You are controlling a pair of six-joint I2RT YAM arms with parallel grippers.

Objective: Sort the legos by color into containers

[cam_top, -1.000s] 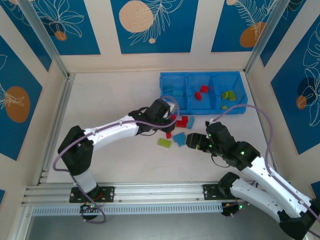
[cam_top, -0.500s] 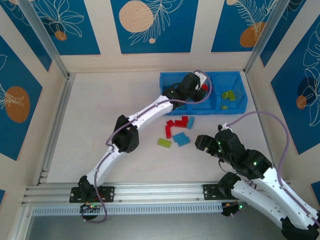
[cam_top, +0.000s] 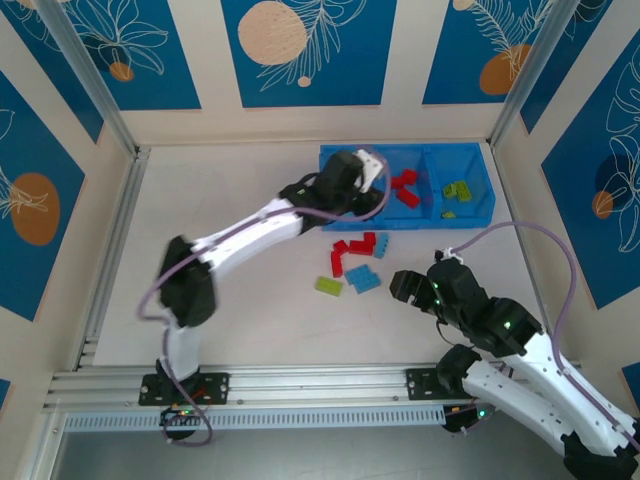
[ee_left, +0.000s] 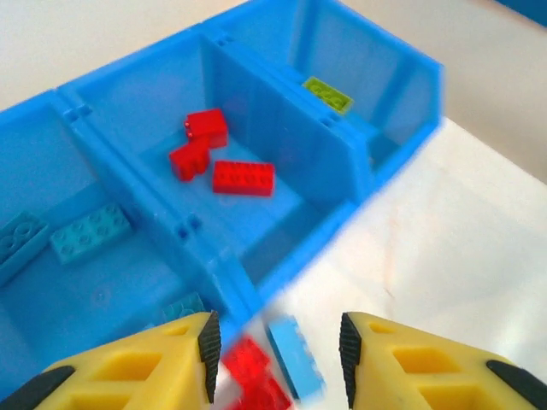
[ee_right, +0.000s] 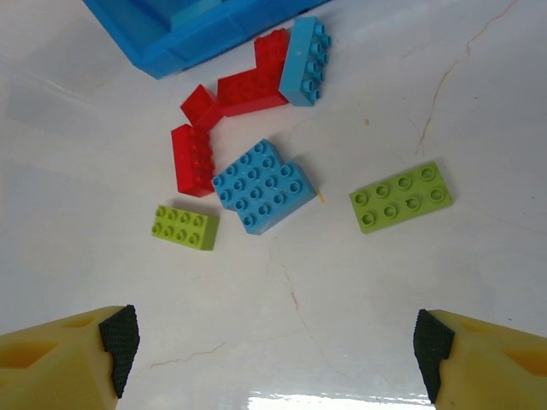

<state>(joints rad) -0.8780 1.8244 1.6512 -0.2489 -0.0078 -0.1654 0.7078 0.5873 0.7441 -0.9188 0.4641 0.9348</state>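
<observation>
Legos point(cam_top: 355, 262) lie loose on the table point(cam_top: 250, 170), between the blue tray point(cam_top: 465, 218) and the right gripper point(cam_top: 398, 285), the nearer one; the left arm reaches long to the tray. Up close, the left gripper point(ee_left: 275, 342) hangs over the tray's near wall, a little open, empty. The right wrist view shows its jaws wide, empty, a blue brick point(ee_right: 261, 186) straight ahead.

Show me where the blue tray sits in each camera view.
Top external: blue tray right of centre, toward the back.
Left wrist: blue tray across the upper left.
Right wrist: blue tray corner at top left.
Shared landmark: light blue brick beside red bricks near its front wall.
</observation>
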